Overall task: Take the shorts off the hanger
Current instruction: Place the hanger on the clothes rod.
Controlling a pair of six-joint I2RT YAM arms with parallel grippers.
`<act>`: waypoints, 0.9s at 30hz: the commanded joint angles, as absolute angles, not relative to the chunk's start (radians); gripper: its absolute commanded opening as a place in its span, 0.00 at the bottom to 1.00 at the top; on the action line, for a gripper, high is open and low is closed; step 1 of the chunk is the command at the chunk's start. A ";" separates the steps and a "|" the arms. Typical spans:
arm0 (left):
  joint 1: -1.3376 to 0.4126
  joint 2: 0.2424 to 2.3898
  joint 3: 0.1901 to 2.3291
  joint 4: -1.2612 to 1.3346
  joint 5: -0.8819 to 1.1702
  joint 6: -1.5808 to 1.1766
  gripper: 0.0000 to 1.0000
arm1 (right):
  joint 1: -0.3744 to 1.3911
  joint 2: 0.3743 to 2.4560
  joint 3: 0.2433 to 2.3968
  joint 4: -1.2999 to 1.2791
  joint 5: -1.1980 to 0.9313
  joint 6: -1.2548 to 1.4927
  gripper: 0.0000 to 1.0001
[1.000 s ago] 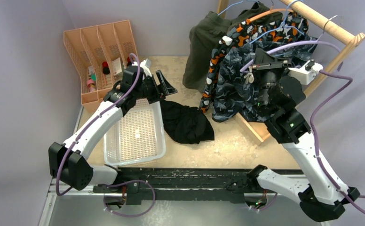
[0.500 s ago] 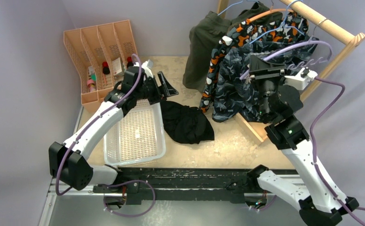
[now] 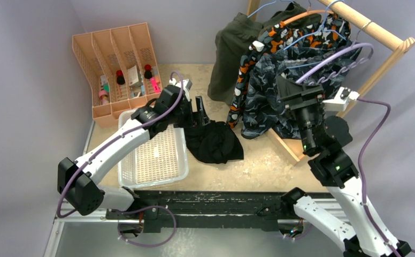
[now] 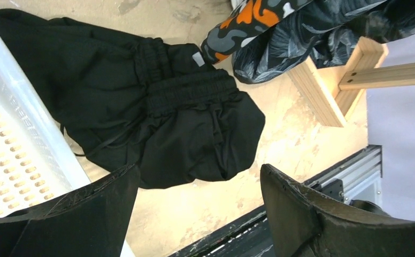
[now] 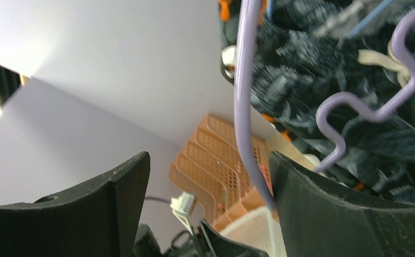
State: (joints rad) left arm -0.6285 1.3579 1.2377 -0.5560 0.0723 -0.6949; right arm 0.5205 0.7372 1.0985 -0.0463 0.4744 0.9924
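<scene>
Left gripper (image 3: pixel 201 111) hovers with its jaws spread wide and nothing in them, right above the black shorts (image 3: pixel 216 143), which lie crumpled on the table at the white tray's (image 3: pixel 126 176) three o'clock, against its rim. Up at one o'clock, the blue-grey camouflage shorts (image 3: pixel 261 110), the orange camouflage pair (image 3: pixel 280 36) and the olive pair (image 3: pixel 231 48) hang from the wooden rack (image 3: pixel 379 33). Right gripper (image 3: pixel 296 89) is released too, its fingers apart on either side of the thin purple hanger (image 3: pixel 338 58), not pinching it.
</scene>
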 commanded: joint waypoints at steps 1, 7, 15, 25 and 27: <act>-0.654 1.320 1.180 -0.479 -0.027 -0.722 0.83 | 0.518 0.636 0.963 -0.040 0.366 0.915 0.83; -0.712 1.315 1.136 -0.404 -0.132 -0.742 0.83 | 0.518 0.518 0.808 -0.075 0.261 0.819 0.88; -0.748 1.407 1.175 -0.410 -0.172 -0.681 0.84 | 0.518 0.450 0.683 -0.188 0.093 0.796 0.87; -0.799 1.533 1.228 -0.409 -0.145 -0.677 0.84 | 0.517 0.415 0.783 -0.334 0.232 0.753 0.88; -0.801 1.540 1.230 -0.414 -0.143 -0.681 0.84 | 0.517 0.458 0.809 -0.366 0.230 0.716 0.87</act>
State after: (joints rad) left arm -0.7975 1.5379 1.1763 -0.4511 -0.1436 -0.6937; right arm 0.5098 0.3973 0.7666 -0.1707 0.2306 0.7631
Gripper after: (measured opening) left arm 0.833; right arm 0.877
